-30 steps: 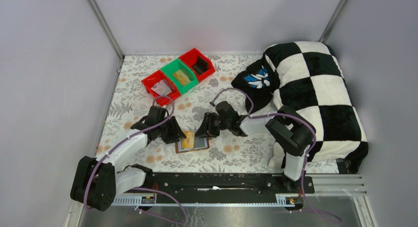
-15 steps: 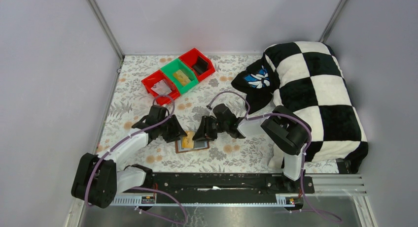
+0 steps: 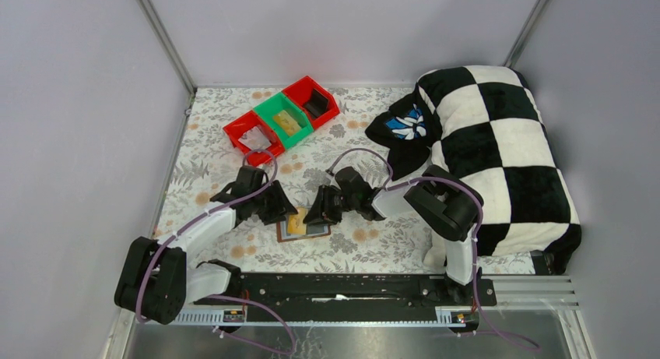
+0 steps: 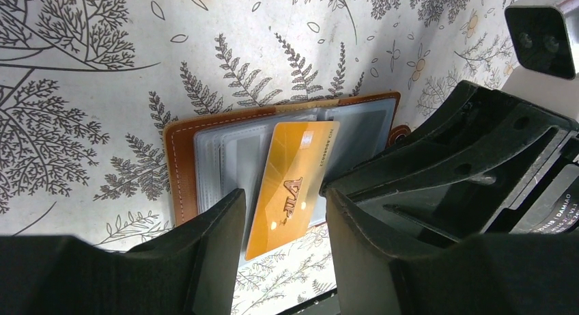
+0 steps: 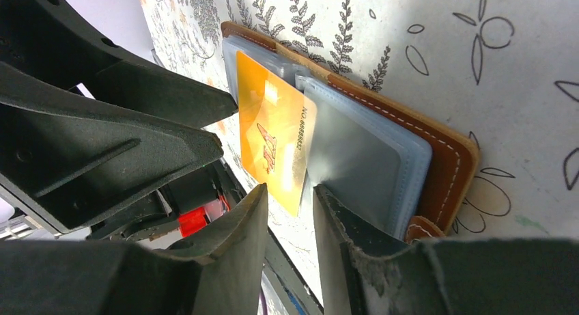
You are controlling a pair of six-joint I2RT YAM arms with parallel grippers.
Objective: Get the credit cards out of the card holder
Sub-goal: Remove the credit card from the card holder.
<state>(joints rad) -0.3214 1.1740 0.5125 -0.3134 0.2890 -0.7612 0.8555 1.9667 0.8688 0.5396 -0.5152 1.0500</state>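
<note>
The brown card holder is laid open on the floral tablecloth, with a gold VIP card slanted across its grey pockets. The left gripper is held spread either side of the card's end. The right gripper is narrowly parted at the card's corner.

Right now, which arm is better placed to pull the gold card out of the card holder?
Probably left: the free end of the gold card lies inside the open left gripper. The right gripper sits over the grey pockets of the card holder, better for pinning it.
</note>
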